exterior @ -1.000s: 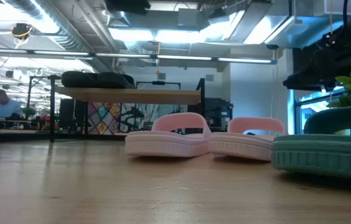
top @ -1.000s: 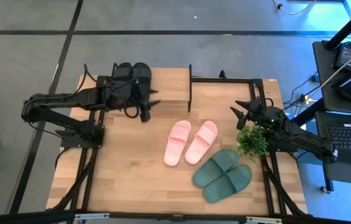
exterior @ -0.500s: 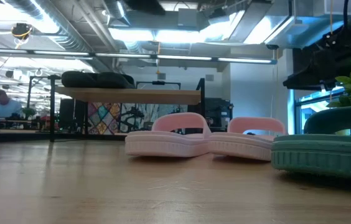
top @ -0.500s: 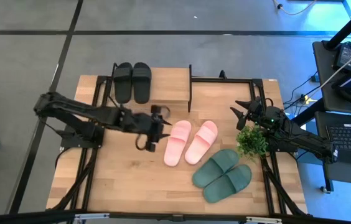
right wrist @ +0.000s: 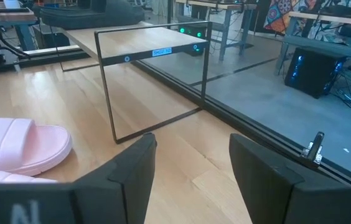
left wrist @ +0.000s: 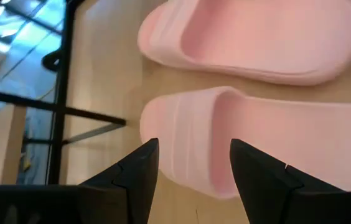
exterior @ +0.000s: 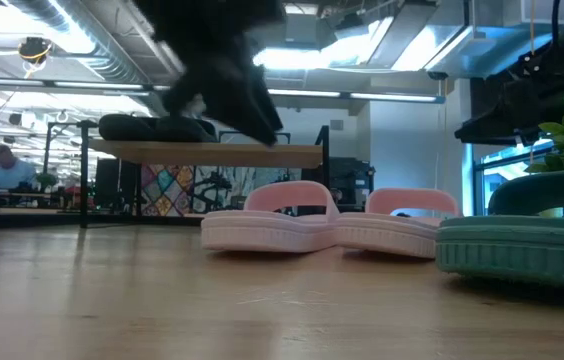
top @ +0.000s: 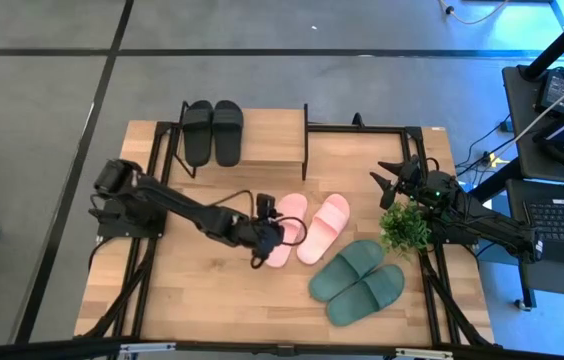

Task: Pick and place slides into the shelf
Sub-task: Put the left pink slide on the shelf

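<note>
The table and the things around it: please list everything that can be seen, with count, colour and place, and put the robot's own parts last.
black slides: two, black, side by side on top of the shelf, at its left end
pink slides: two, pale pink, side by side on the table's middle
green slides: two, dark green, on the table in front of the plant
shelf: one, light wood top with black frame, at the table's far edge
plant: one, green, small, near the table's right edge
table: one, light wood
person: one, far in the room behind
left gripper: open, over the left pink slide
right gripper: open, waiting beside the plant
</note>
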You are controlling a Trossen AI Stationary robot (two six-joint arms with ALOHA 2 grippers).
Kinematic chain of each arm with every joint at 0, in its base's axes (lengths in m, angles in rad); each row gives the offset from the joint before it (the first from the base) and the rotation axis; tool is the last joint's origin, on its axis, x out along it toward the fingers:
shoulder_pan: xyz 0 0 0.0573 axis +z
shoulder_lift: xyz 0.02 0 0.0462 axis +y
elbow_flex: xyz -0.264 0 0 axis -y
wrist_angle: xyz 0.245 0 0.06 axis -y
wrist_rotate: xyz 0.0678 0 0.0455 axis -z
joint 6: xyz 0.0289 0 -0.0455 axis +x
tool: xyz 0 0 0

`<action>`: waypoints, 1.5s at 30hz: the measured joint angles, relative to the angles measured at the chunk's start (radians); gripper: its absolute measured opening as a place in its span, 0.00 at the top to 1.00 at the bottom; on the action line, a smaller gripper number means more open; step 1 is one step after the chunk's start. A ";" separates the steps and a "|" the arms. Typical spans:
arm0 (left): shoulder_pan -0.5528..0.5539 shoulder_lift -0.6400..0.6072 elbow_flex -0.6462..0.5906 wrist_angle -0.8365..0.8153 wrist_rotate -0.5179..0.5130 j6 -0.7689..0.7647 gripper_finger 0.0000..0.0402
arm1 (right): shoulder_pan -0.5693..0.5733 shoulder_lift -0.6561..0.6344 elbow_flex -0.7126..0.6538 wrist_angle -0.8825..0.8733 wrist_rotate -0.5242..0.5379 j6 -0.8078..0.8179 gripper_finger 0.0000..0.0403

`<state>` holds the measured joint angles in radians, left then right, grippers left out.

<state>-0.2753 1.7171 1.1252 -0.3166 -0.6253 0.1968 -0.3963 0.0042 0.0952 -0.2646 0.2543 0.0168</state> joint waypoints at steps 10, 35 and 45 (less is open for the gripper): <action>0.014 0.142 0.000 0.050 -0.103 -0.009 0.53 | 0.000 0.000 0.000 0.000 0.000 0.000 0.49; 0.116 0.169 0.000 0.090 0.010 -0.191 0.94 | 0.000 0.000 0.000 0.000 0.000 0.000 0.49; 0.105 0.098 0.188 -0.200 0.075 -0.228 0.99 | 0.000 0.000 0.000 -0.001 0.000 0.000 0.49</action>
<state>-0.1699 1.8154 1.3134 -0.5171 -0.5499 -0.0311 -0.3965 0.0044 0.0952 -0.2657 0.2541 0.0166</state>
